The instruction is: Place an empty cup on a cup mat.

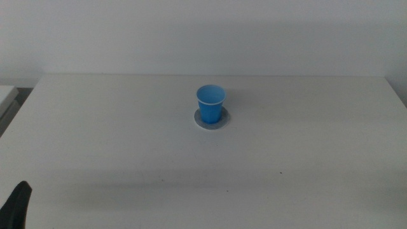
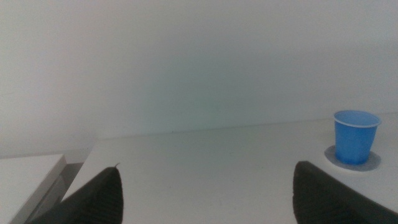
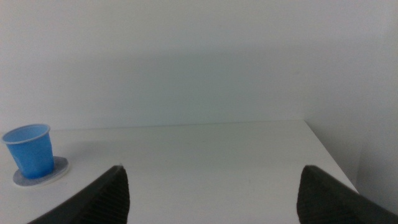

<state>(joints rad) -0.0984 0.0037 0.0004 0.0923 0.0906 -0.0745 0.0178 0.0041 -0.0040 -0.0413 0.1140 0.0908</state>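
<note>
The small blue cup (image 1: 210, 104) stands upright on the round grey cup mat (image 1: 212, 122) near the middle of the white table, toward the back. It looks empty. The cup (image 2: 355, 136) and mat (image 2: 375, 163) show in the left wrist view, and the cup (image 3: 29, 150) and mat (image 3: 59, 168) in the right wrist view. My left gripper (image 2: 208, 193) is open and empty, far from the cup; only a dark tip (image 1: 17, 205) shows at the bottom left of the middle view. My right gripper (image 3: 211, 196) is open and empty, out of the middle view.
The white table (image 1: 127, 152) ends at a pale wall behind. A lower pale surface (image 1: 6, 95) lies past the table's left edge.
</note>
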